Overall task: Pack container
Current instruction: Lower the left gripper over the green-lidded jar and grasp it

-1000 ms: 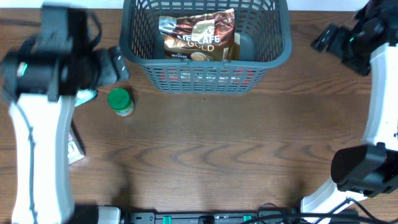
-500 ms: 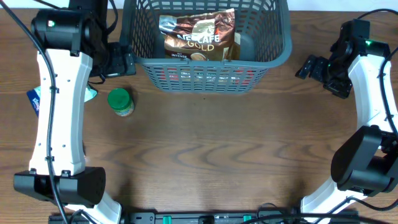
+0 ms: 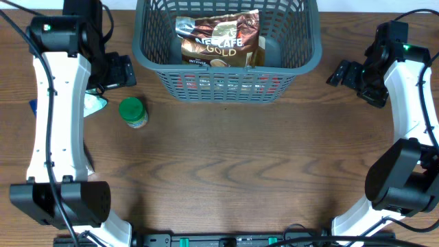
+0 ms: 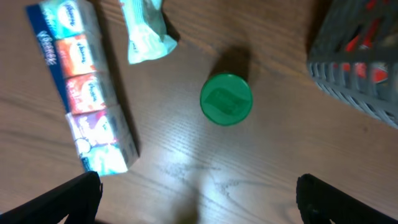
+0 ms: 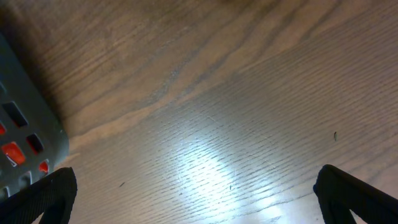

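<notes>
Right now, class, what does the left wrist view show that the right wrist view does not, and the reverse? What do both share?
Only the left wrist view shows the green-lidded jar, the strip of tissue packs and the pale green packet. The right wrist view shows nothing of its own. Both show a corner of the grey basket, the wooden table and an open hand: the left hand, the right hand.

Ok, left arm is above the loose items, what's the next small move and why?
Probably lower the left pincer toward the green-lidded jar: it stands upright on the table outside the container, roughly centred ahead of the open, empty jaws, while the coffee bag already lies inside.
</notes>
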Tool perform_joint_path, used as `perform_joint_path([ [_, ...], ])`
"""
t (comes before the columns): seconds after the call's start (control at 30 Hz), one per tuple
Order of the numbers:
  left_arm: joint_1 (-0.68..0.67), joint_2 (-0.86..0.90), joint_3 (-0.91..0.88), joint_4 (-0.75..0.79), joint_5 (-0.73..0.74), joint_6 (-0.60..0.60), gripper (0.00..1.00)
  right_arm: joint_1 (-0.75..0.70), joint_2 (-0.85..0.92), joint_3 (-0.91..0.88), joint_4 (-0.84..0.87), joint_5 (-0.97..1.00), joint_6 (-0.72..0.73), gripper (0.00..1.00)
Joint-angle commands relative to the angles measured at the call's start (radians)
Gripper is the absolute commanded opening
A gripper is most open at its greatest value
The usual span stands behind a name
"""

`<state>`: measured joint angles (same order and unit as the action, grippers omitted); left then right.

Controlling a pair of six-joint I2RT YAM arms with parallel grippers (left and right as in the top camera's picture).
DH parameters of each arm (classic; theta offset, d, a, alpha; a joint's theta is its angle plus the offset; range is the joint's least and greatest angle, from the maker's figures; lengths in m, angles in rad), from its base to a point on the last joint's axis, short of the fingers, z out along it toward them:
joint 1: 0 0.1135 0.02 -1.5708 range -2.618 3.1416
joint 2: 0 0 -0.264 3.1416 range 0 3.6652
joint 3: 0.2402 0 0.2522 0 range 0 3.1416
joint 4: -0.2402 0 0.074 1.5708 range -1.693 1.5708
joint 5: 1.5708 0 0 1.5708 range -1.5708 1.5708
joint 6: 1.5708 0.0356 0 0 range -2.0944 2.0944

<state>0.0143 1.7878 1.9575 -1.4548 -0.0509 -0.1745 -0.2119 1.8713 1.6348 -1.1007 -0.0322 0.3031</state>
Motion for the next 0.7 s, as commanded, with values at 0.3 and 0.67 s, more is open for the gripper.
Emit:
perform_joint_path([
  [0.3,0.013,-0.004,-0.338,0.315,0.077,0.127,0.98,-0.002,-0.001,-0.003,0.0,0.01,-0.032,0.99],
  [0.67,0.013,-0.003,-0.563,0.535,0.077,0.153,0.98,0.0,-0.001,-0.003,-0.008,0.009,-0.05,0.99],
])
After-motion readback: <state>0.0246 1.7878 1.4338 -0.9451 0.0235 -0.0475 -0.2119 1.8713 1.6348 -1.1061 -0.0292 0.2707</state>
